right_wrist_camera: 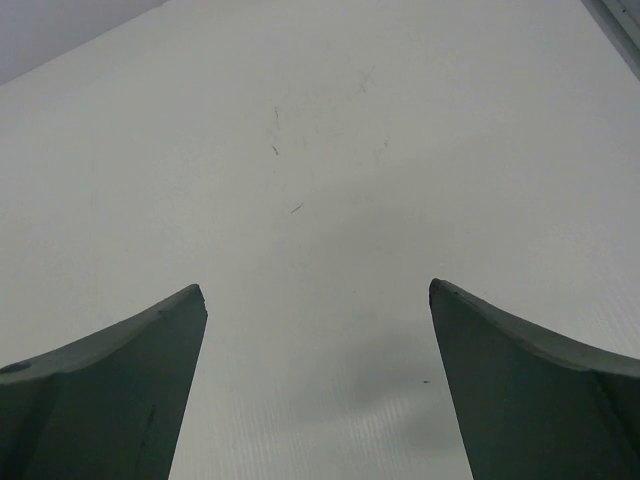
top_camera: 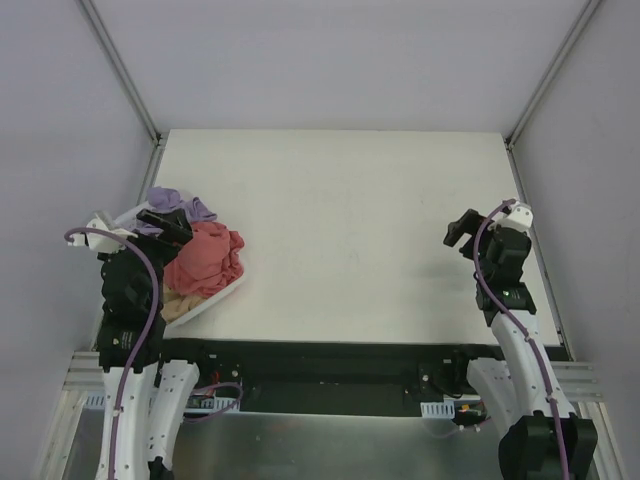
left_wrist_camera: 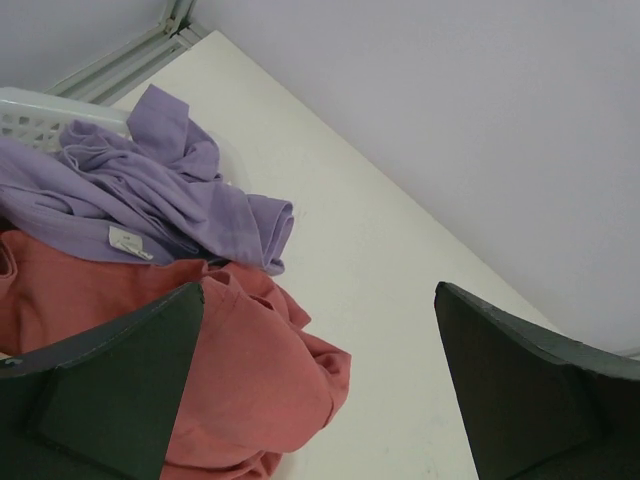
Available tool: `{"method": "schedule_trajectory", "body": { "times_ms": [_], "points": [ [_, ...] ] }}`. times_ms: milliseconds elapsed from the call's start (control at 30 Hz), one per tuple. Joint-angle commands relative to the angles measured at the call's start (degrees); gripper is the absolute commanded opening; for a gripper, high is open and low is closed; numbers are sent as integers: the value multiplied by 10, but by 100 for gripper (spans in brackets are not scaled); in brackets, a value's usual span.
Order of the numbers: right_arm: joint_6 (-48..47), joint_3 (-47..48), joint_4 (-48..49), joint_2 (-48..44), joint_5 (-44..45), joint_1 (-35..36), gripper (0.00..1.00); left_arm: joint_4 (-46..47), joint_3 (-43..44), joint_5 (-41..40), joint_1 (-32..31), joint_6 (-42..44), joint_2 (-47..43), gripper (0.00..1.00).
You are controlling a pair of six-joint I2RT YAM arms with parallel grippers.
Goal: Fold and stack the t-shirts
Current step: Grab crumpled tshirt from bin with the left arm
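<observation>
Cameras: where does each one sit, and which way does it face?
Top external: above and behind the arms, looking down at the table; left gripper and right gripper show.
Left wrist: on the left arm, facing lavender shirt and salmon shirt in the basket; own fingers show.
Right wrist: on the right arm, facing table; own fingers show.
Shared: top and left wrist both see those shirts.

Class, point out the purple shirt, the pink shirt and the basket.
purple shirt (left_wrist_camera: 170, 200), left wrist view, middle folds.
pink shirt (top_camera: 205, 258), top view, crumpled middle.
basket (left_wrist_camera: 30, 115), left wrist view, lattice wall.
</observation>
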Motion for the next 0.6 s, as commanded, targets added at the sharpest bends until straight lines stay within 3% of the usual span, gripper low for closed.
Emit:
{"method": "schedule_trajectory", "body": {
  "times_ms": [0,200,300,567],
  "points": [
    [8,33,-11,8,5,-1,96,-2,38,-33,4,12,73,99],
    [-44,37,-7,29,-107,-1,96,-53,173,-52,24,42,299,99],
    [-45,51,-30,48,-98,-1,96,-105,252,-67,61,32,403,99],
    [-57,89,-93,87,-98,-1,96,-130,294,40,180,37,573,99]
  ]
}}
